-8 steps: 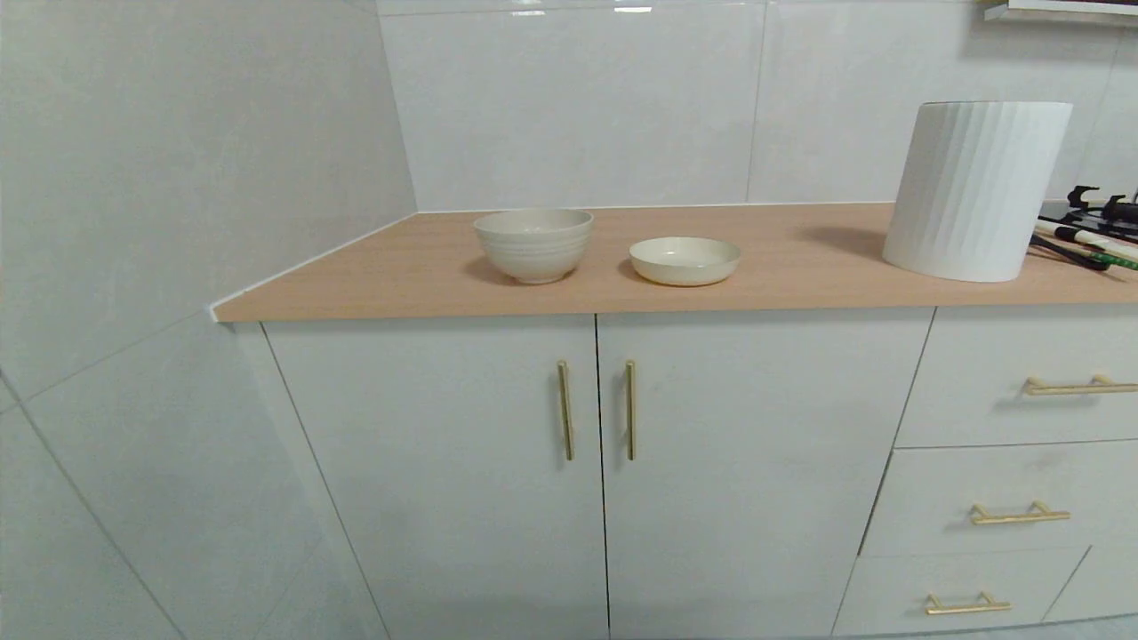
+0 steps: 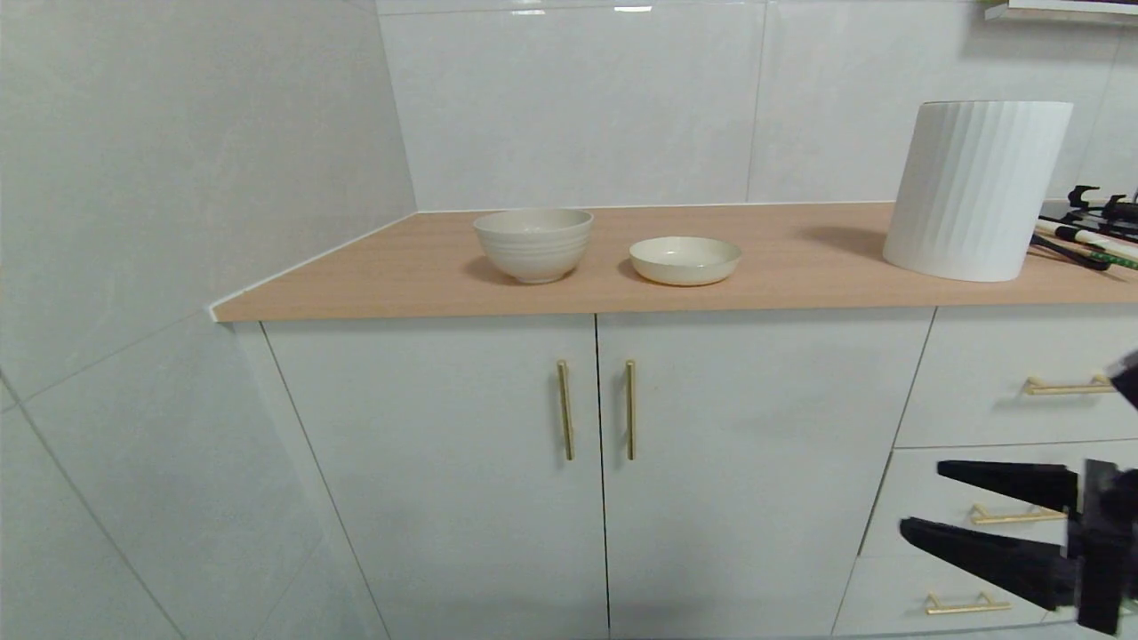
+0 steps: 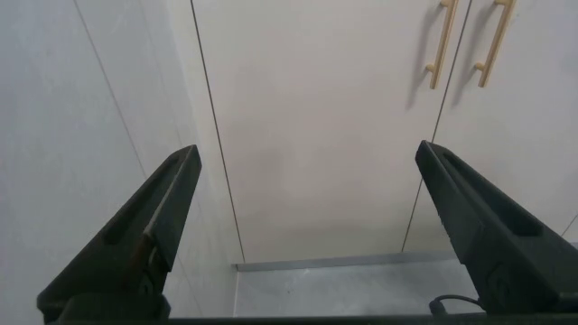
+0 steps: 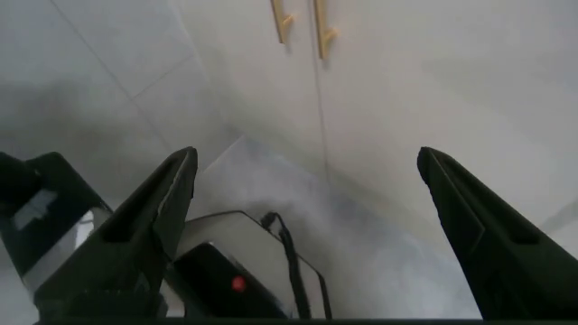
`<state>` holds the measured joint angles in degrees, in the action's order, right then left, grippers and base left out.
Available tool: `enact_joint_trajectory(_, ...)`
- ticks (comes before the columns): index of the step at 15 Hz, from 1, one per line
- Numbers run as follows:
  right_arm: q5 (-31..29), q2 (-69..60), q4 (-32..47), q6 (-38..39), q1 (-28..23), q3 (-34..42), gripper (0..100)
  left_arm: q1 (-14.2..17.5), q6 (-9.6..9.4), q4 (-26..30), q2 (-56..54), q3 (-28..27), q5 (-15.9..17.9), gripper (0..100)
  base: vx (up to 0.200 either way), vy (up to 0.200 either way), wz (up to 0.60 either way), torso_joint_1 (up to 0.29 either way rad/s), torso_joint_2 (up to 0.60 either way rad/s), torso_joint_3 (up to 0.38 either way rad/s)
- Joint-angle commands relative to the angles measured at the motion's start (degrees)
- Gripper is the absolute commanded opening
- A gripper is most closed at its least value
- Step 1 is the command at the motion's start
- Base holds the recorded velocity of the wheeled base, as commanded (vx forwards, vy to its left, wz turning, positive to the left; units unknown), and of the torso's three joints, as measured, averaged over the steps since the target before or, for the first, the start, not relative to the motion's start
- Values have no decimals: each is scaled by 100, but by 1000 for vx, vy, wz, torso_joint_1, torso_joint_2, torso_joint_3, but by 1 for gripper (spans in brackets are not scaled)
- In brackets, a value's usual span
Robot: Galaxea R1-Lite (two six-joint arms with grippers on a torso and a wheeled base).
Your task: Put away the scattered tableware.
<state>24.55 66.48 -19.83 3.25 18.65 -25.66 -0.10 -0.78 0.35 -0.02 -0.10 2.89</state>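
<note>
A cream ribbed bowl (image 2: 533, 244) stands on the wooden countertop (image 2: 800, 267), left of the middle. Beside it to the right lies a shallow cream dish (image 2: 685, 260). My right gripper (image 2: 925, 502) is low at the right edge of the head view, in front of the drawers, open with nothing between its black fingers (image 2: 978, 547). In the right wrist view the right gripper (image 4: 307, 171) is open, facing the cabinet doors' gold handles (image 4: 302, 23) and the floor. My left gripper (image 3: 307, 171) is open too, low before the left cabinet door (image 3: 316, 135).
A tall white ribbed cylinder (image 2: 976, 188) stands at the countertop's right, with brushes and dark utensils (image 2: 1089, 240) behind it. Below are two cabinet doors with gold handles (image 2: 597, 409) and drawers (image 2: 1022, 444) to the right. A tiled wall closes the left side.
My right gripper has come into the head view at the lower right, in front of the drawers. The bowl and dish have not moved.
</note>
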Motion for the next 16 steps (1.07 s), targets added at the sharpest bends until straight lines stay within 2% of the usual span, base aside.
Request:
enact_joint_trajectory(1,15,2036,-768,281,578,-862,100,1,-1,0,2,1,1,100,0,0,0,0,0,0)
enact_joint_trajectory(7,15,3794,-803,905,1211,-2619,100,1,-1,0,2,1,-8,100,0,0,0,0,0,0)
enact_joint_trajectory(10,15,4664,-820,1678,1325,-3525,100,1,-1,0,2,1,-8,100,0,0,0,0,0,0)
enact_joint_trajectory(14,-29,5350,-1110,1766,1334,-4052,100,1,-1,0,2,1,1,100,0,0,0,0,0,0)
enact_joint_trajectory(16,-161,5543,-1330,1942,1343,-4087,100,1,-1,0,2,1,-8,100,0,0,0,0,0,0)
